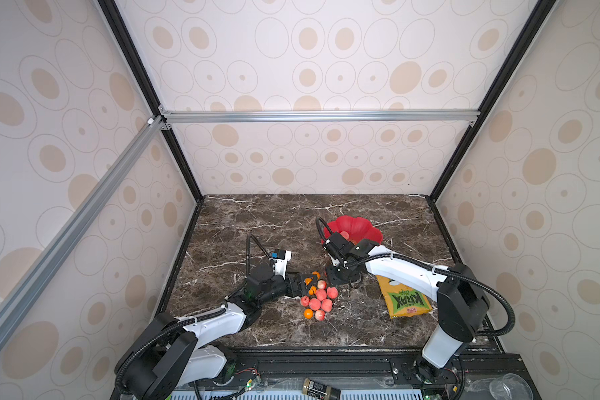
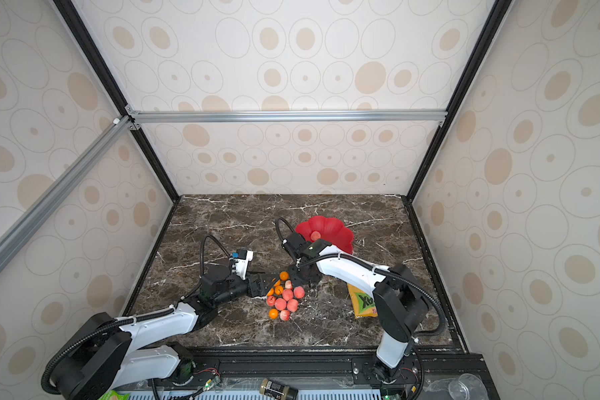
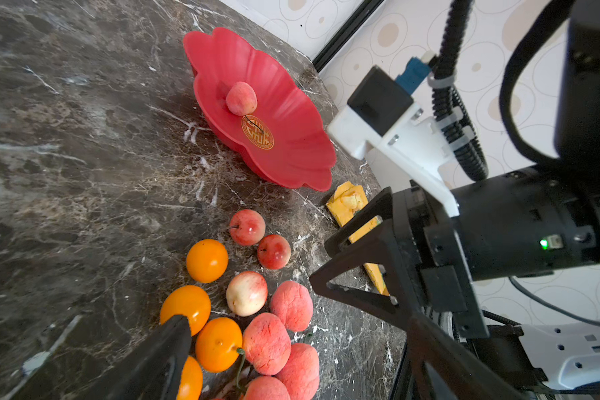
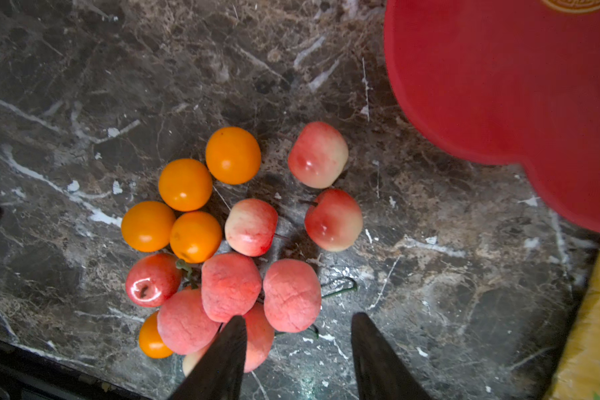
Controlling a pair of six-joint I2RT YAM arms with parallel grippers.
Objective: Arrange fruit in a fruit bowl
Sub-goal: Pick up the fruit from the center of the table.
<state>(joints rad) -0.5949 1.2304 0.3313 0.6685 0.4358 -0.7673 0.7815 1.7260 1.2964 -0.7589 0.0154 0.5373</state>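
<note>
Table point(image 1: 257, 221): dark marble, slick. Bowl point(image 1: 357, 227): far, on right arm's side, one peach point(image 3: 241, 98) inside beside emblem. Bag point(image 1: 407, 301): near heap, not wanted. Fruit point(image 1: 317, 298): tight heap mid-table, apart from bowl. Left pincer point(image 1: 305, 282): gaping wide at heap's edge, nothing gripped. Right pincer point(image 4: 298, 317): part spread over peaches, empty. Risks: both arms crowd one heap, so clash likely. Nudged fruit rolls away. Tangled stems drag neighbours.
</note>
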